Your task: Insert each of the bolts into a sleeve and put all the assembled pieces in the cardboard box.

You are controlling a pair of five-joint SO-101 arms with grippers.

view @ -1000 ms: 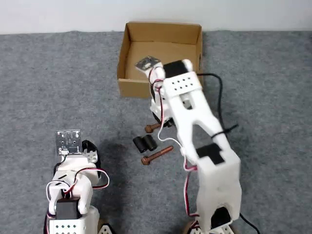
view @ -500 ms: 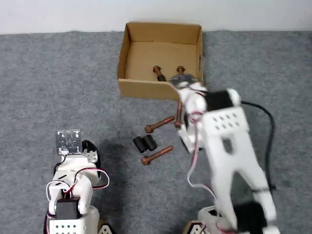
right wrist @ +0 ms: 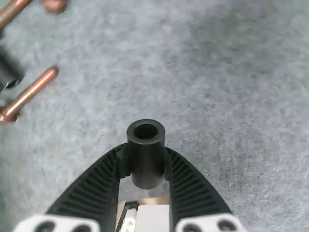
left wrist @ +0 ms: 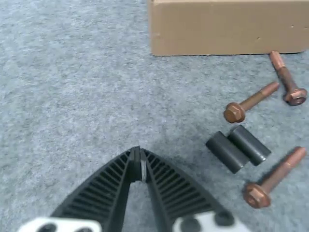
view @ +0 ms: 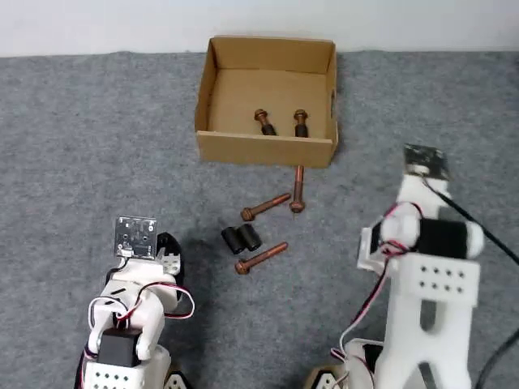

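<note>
Gripping a black sleeve [right wrist: 145,135], the right gripper [right wrist: 145,157] hangs over the carpet [view: 97,146]. The left gripper [left wrist: 138,159] sits pinched together, empty. Three bolts [view: 265,206] and two sleeves [view: 242,238] lie near the cardboard box [view: 263,150].

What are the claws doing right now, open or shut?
Left claw: shut, holding nothing.
Right claw: shut on a black sleeve.

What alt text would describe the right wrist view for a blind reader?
The right end effector grips a black sleeve, its open bore facing the camera, with grey carpet behind. A copper bolt lies on the carpet farther off.
</note>
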